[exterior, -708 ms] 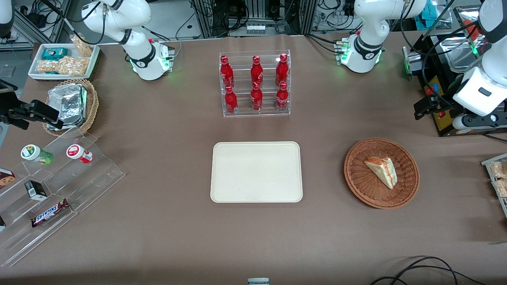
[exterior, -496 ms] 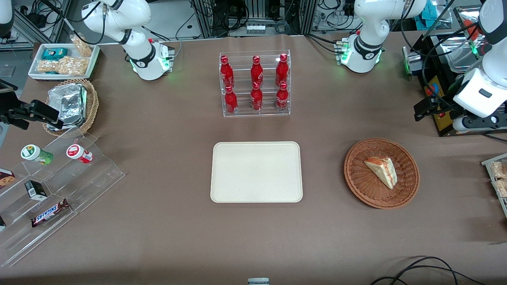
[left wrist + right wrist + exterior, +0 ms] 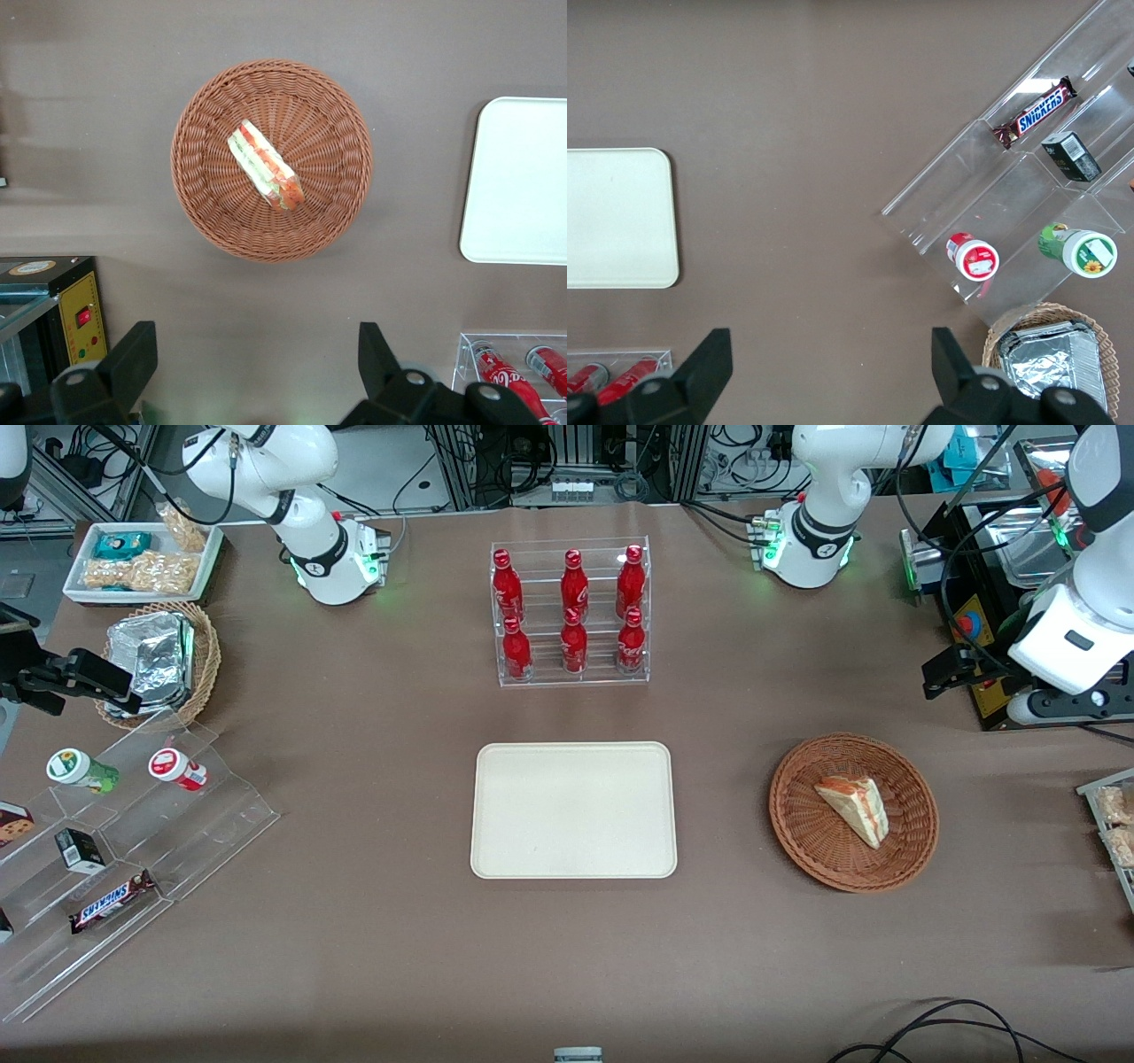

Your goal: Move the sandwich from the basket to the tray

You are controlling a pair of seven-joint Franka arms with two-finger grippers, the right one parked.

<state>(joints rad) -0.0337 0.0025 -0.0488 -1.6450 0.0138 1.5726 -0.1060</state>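
We see the left arm's gripper (image 3: 255, 343) with its two dark fingers (image 3: 133, 359) spread wide and nothing between them. It hangs in the air above the brown table (image 3: 399, 939), toward the working arm's end, and it touches nothing. From the front it sits a little farther from the camera than the basket (image 3: 791, 819). In the wrist view the whole round rim of the basket (image 3: 202, 208) shows below the gripper. The basket is reddish-brown wicker and rests flat on the table. The sandwich (image 3: 852, 808) lies inside it, close to the middle of the weave, on its side (the wrist view shows its green and orange-red layers (image 3: 266, 166) edge-on between pale bread). It is the only thing in the basket. Toward the middle of the table lies the tray (image 3: 573, 810), cream-coloured and bare, well apart from the basket with open table top between them; one rounded end of the tray (image 3: 523, 177) reaches into the wrist view. Farther from the camera than the tray stands a clear rack of red bottles (image 3: 571, 611), six of them upright in two rows.
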